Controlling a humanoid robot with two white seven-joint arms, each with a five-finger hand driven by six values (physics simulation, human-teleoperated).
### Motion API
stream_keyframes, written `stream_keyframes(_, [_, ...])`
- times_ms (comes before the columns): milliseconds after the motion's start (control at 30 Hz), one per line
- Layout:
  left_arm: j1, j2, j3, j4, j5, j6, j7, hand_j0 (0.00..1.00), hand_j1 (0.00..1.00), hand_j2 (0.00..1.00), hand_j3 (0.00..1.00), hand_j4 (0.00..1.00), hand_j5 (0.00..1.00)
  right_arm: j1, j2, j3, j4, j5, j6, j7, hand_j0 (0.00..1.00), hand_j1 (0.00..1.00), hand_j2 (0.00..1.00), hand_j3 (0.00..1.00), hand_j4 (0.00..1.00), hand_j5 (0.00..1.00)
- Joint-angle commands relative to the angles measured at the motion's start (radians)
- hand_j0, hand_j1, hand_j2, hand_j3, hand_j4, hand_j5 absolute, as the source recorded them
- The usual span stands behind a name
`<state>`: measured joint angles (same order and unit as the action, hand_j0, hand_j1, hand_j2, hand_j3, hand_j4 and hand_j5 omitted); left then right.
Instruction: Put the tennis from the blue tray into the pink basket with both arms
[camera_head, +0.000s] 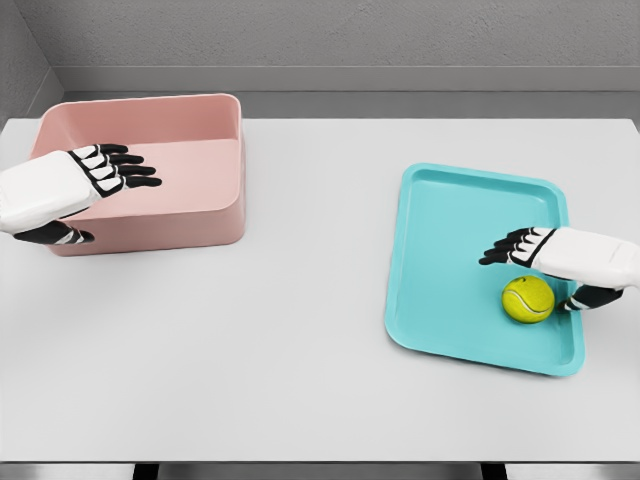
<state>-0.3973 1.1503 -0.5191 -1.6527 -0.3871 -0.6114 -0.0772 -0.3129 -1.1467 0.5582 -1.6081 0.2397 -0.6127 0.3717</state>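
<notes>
Right hand hovers fingers-spread over blue tray, just above tennis ball; left hand, fingers extended, holding nothing, over pink basket.

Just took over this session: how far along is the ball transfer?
Nothing is finished: the tennis ball sits on the blue tray, ungrasped. In hand: the right hand hovers open right beside the ball, apparently about to grasp. The left hand waits open over the pink basket. Left: grasp, carry across, and drop it in the basket.
</notes>
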Motion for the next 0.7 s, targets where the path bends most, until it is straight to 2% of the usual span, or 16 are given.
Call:
stream_keyframes(0, [0.0,0.002,0.001,0.001,0.007,0.0,0.001,1.0,1.0,1.0,1.0,1.0,1.0,0.0,-0.002,0.002,-0.001,-0.007,0.002,0.0,1.0,1.0,1.0,1.0,1.0,1.0])
stream_keyframes(533, [0.005,0.0,0.002,-0.002,0.007,0.0,0.001,1.0,1.0,1.0,1.0,1.0,1.0,0.02,0.016,0.028,0.005,0.006,0.002,-0.002,1.0,1.0,1.0,1.0,1.0,1.0])
stream_keyframes(667, [0.005,0.0,0.002,-0.002,0.007,0.0,0.001,1.0,1.0,1.0,1.0,1.0,1.0,0.021,0.027,0.029,0.02,0.009,0.002,-0.002,0.96,0.96,0.96,0.96,0.96,0.96])
